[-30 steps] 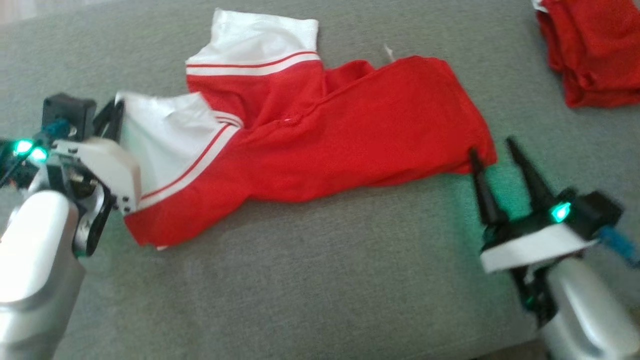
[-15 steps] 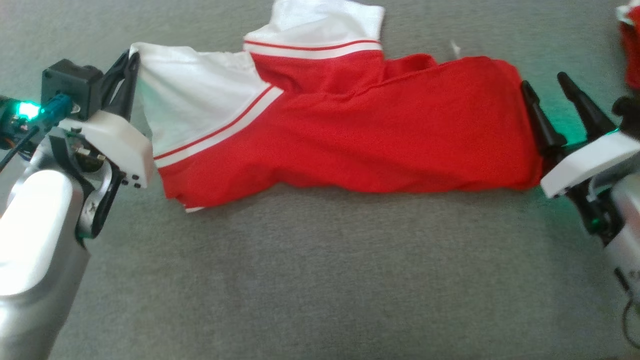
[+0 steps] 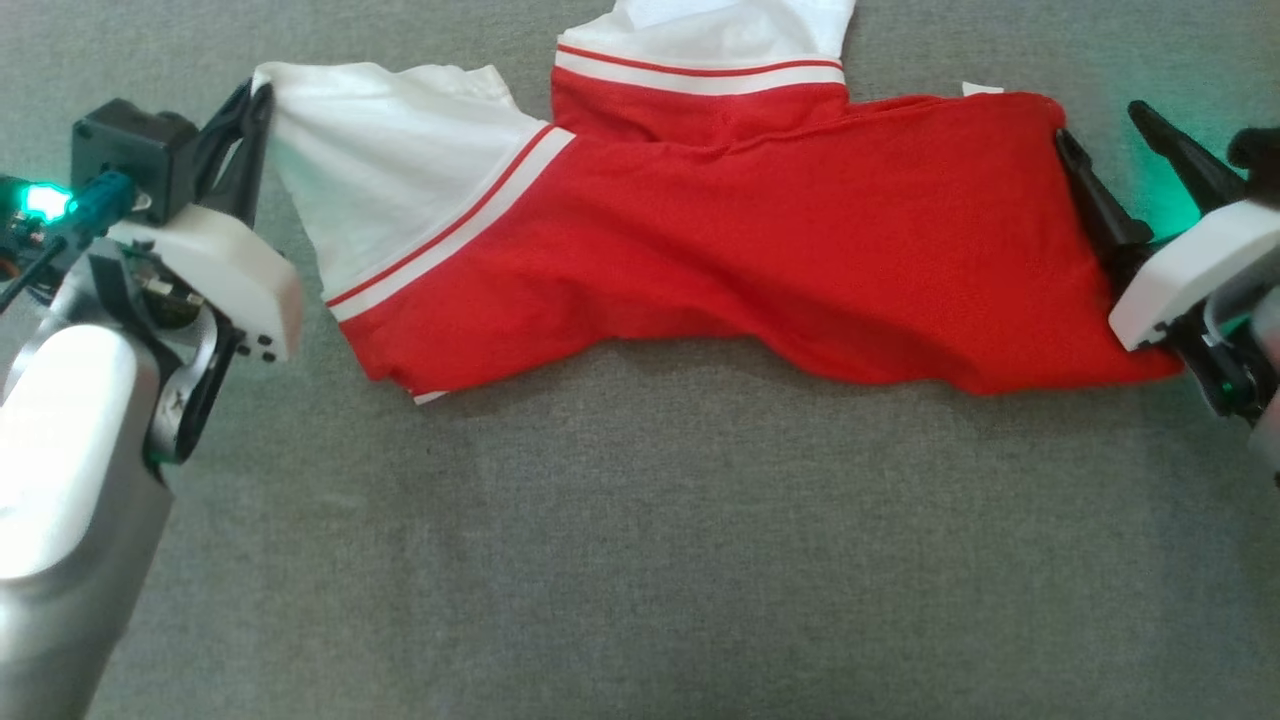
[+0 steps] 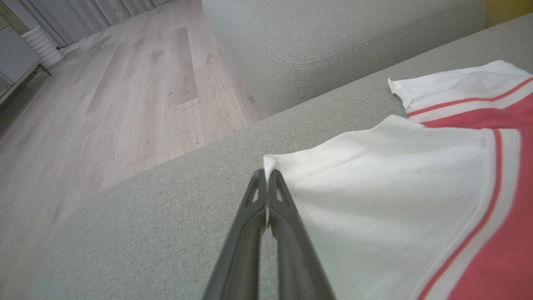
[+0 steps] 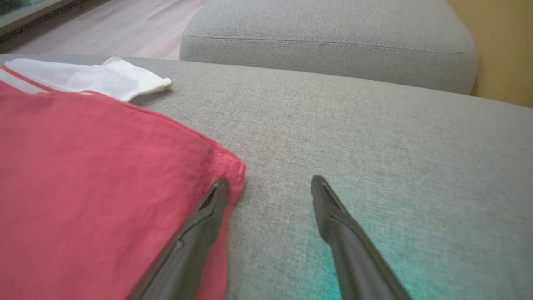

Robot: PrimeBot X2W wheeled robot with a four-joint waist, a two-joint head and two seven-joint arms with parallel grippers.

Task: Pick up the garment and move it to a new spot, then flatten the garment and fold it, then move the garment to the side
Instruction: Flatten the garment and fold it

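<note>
The garment (image 3: 760,250), red with white sleeves edged in red stripes, lies stretched left to right on the grey sofa cushion (image 3: 640,540). My left gripper (image 3: 255,95) is at the upper left, shut on the corner of a white sleeve (image 3: 390,180). The left wrist view shows that pinch closely, with the left gripper (image 4: 266,173) holding the sleeve (image 4: 374,200) corner. My right gripper (image 3: 1100,125) stands open at the garment's right end. In the right wrist view the right gripper (image 5: 270,182) has one finger on the red hem corner (image 5: 233,166) and the other over bare cushion.
A second grey cushion (image 5: 333,29) sits beyond the one I work on. Wooden floor (image 4: 104,104) lies past the cushion's left edge, with curtains (image 4: 83,12) at the far end. A yellow wall (image 5: 504,46) stands at the right.
The head camera has shifted. The garment is now pulled out wider and flatter between the grippers. The left gripper still holds the sleeve corner; the right gripper stays open at the red end.
</note>
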